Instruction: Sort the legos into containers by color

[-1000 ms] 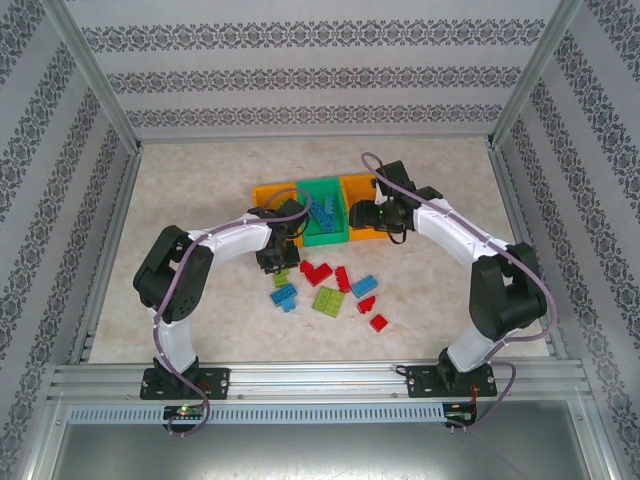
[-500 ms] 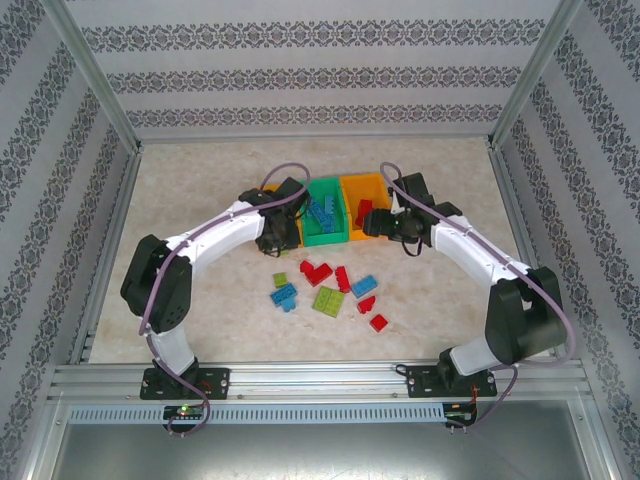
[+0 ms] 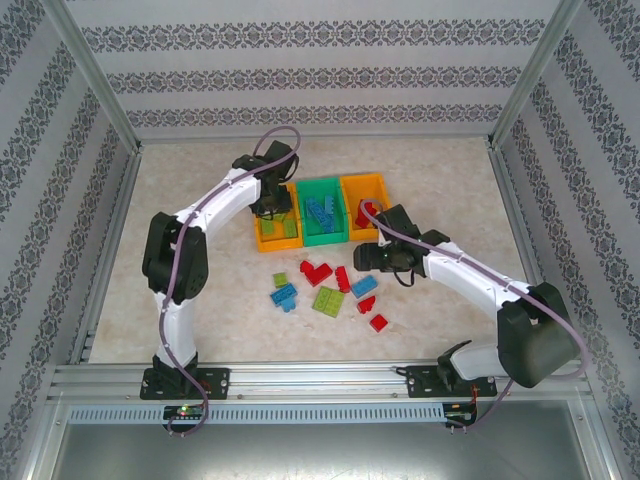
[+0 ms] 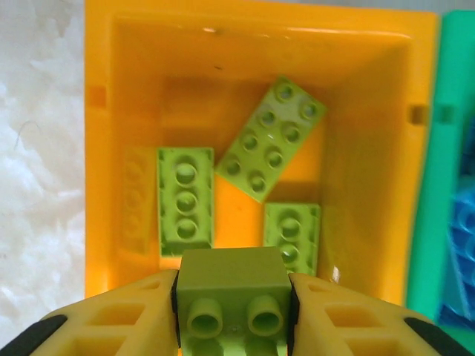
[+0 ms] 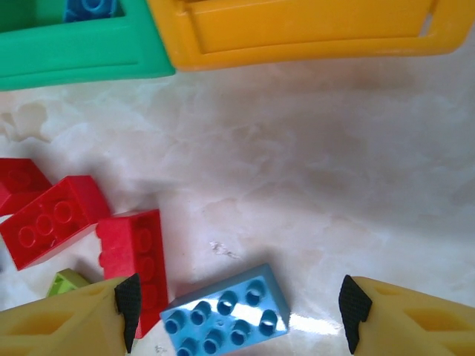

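Left jaws pinch green brick [image 4: 232, 276] between them, above orange bin [image 4: 260, 18].

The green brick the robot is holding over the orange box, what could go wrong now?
The green brick in the left gripper might land on the tilted brick already in the orange bin and bounce or end up crooked. The right gripper hangs open over a blue brick, and a red brick lies close by one finger, so it might bump that too.

Right gripper [image 5: 240, 305]: jaws wide apart.
Blue brick [image 5: 223, 315]: studs up, between the fingertips.
Red bricks [image 5: 52, 221]: left.
Green sliver [image 5: 68, 282]: possibly a brick.
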Robot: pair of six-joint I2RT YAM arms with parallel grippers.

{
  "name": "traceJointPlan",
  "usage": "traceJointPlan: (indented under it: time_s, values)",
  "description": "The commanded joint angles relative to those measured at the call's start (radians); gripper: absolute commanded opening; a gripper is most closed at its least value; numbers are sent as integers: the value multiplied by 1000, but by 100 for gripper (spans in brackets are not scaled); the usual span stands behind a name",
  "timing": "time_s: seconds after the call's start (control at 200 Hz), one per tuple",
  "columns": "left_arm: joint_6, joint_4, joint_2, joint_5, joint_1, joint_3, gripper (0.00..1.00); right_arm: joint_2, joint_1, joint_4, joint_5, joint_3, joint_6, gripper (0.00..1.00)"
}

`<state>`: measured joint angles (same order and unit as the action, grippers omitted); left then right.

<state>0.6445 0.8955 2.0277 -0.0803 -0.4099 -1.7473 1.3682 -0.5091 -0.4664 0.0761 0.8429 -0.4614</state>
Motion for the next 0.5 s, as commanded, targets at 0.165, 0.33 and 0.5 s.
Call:
traceJointPlan:
  time_s: [0.165,0.33,0.5]
  values:
    - [-43,34,18,-4,21,-37,58,64,-134,10,-24,29,0,71]
    - [-27,-21,-69,11,15,64,68,136,-175,-13,-31,71,33,70]
    - [-22,-69,-201,13,7,174,75,214,-203,-26,-17,120,53,68]
